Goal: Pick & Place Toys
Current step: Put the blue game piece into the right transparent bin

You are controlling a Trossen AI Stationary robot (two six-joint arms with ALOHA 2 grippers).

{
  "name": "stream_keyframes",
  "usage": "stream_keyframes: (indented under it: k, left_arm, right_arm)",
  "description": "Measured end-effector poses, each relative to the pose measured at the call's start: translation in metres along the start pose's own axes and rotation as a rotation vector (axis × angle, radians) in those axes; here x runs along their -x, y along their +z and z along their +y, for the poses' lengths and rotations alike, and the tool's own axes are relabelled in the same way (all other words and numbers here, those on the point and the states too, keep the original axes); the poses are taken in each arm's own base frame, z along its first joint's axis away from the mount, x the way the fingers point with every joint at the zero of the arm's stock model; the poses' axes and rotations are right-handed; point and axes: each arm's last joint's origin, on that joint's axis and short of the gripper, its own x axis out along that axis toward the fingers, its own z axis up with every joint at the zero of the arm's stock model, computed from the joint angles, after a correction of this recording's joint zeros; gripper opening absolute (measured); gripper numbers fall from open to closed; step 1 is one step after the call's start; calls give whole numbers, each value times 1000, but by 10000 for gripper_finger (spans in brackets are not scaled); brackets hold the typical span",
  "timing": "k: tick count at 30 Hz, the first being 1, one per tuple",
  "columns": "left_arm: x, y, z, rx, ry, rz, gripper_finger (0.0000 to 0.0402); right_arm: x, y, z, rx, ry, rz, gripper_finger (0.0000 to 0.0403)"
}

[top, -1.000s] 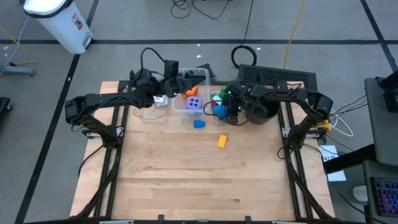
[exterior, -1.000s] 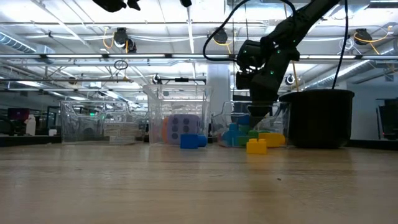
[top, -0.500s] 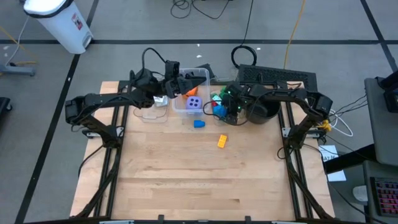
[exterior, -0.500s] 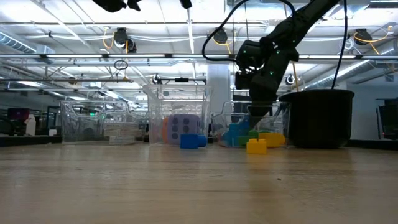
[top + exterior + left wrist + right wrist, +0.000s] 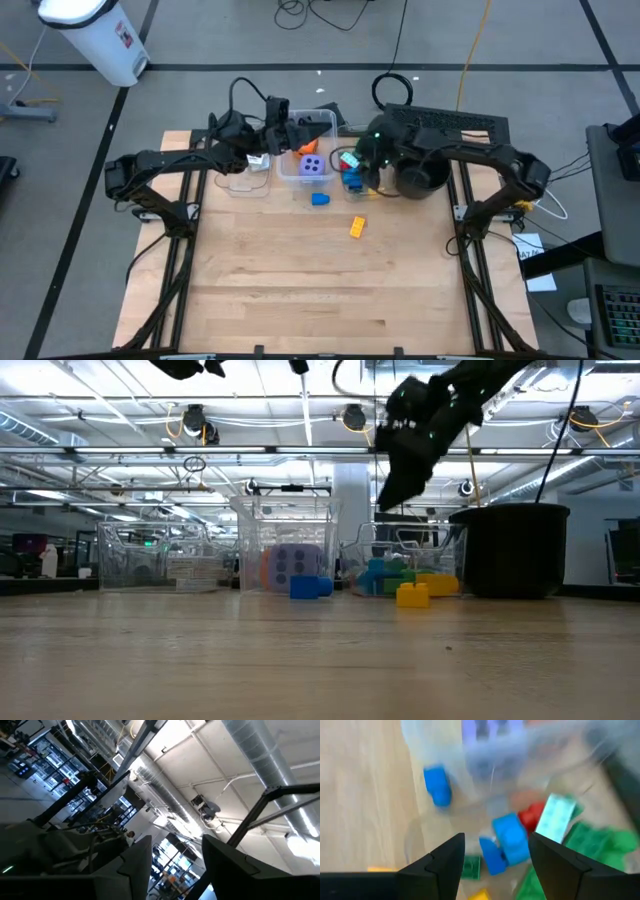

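Note:
My right gripper [image 5: 495,845] hangs open above the clear right bin [image 5: 350,172], which holds blue, red and green bricks [image 5: 512,837]; nothing is between its fingers. The middle clear bin [image 5: 308,178] holds a purple die [image 5: 313,167] and an orange die [image 5: 304,148]. A blue brick [image 5: 320,199] and a yellow brick [image 5: 357,227] lie flat on the table in front of the bins. My left gripper [image 5: 175,865] is raised over the middle bin, pointing up toward the ceiling, open and empty.
A black pot [image 5: 420,176] stands at the right of the bins, close to my right arm. White cards [image 5: 195,572] lie stacked in the left bin. The near half of the wooden table [image 5: 320,290] is bare wood.
My right gripper has risen from down among the bricks in the right bin to well above its rim, most of it in the last half second. The bricks on the table and the dice have stayed put.

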Motion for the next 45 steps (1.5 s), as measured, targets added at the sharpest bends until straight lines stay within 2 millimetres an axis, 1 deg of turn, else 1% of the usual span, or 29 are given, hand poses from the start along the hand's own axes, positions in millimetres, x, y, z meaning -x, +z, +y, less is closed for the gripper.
stream_keyframes:
  k: [3,8,13,16,18,22,25,27,33,36,39,45]
  left_arm:
    - [-1,-2,1,19,22,-1,175]
    - [-1,-7,4,-53,63,32,175]
    - [-5,-18,4,-11,138,20,175]
    - [-6,-28,2,18,145,75,175]
    - [-8,-36,0,19,143,124,175]
    - [-12,-59,-9,-14,140,234,175]
    - [-13,-80,-16,-62,149,336,175]
    - [-12,-95,-21,-73,171,404,175]
    - [-4,-141,-36,-114,350,562,175]
    - [3,-161,-46,-156,434,622,175]
    - [11,-178,-54,-193,520,685,175]
    - [31,-202,-66,-238,671,817,175]
  right_arm:
    - [23,10,4,-15,-16,-119,214]
    - [71,21,14,-60,-26,-315,212]
    - [114,21,25,-178,-1,-456,210]
    - [132,19,31,-274,34,-509,212]
    - [137,15,36,-317,62,-526,212]
    - [137,10,54,-341,147,-542,209]
    - [127,5,70,-431,250,-525,206]
    - [119,2,84,-458,326,-525,205]
    - [97,-12,128,-422,591,-633,204]
    - [88,-24,147,-453,685,-706,203]
    - [82,-37,162,-490,698,-740,203]
    - [67,-59,190,-488,540,-711,203]
